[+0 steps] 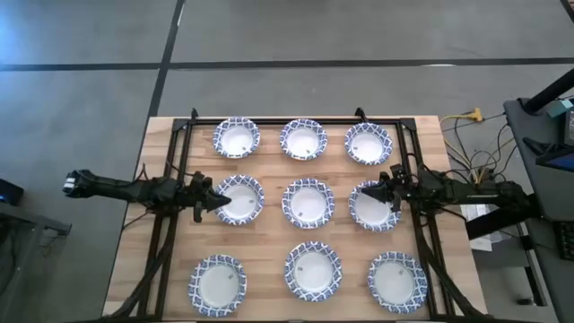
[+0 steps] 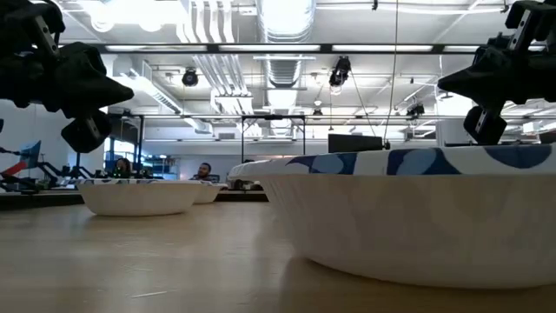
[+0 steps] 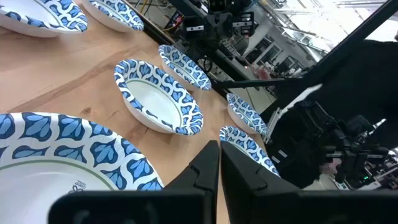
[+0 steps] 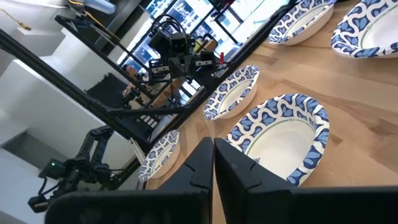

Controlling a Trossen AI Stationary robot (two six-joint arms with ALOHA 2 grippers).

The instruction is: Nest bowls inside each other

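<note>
Nine blue-and-white patterned bowls sit on their bases in three rows of three on the wooden table, none inside another. My left gripper (image 1: 218, 199) is shut and hovers over the left rim of the middle row's left bowl (image 1: 244, 199). In the left wrist view its fingers (image 3: 219, 163) point past that bowl (image 3: 62, 165) toward the centre bowl (image 3: 158, 99). My right gripper (image 1: 380, 190) is shut and hovers over the middle row's right bowl (image 1: 375, 208); the right wrist view shows it (image 4: 212, 155) beside the centre bowl. The low view shows both grippers raised above the tabletop.
A black metal frame (image 1: 296, 121) runs along the table's far edge, with rails down the left (image 1: 166, 242) and right (image 1: 429, 251) sides. Cables and equipment (image 1: 529, 135) lie off the right edge. Bare wood (image 1: 273, 235) shows in narrow gaps between bowls.
</note>
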